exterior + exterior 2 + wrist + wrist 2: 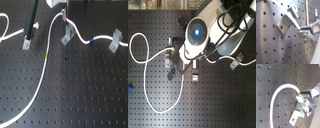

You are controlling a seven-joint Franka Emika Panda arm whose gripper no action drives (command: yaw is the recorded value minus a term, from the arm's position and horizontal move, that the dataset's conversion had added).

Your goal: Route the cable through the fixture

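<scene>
A long white cable (42,75) runs from the first exterior view's lower left up to my gripper (64,18) at the top middle. It goes on past a metal clip fixture (67,35) to a second clip fixture (115,40) on the right. The gripper is shut on the cable just above the middle fixture. In the first wrist view the fingers (309,28) pinch the cable (286,12) beside the angled fixture (283,23). In the second wrist view the cable (276,96) curves in a loop toward the fingers (309,94). In the second exterior view the arm (198,32) hides the gripper.
A third clip fixture (26,44) stands at the first exterior view's left under a black cylinder (31,20). The black perforated board (85,90) carries everything. The cable loops wide in the second exterior view's left (143,75). A small blue object (129,89) lies at that edge.
</scene>
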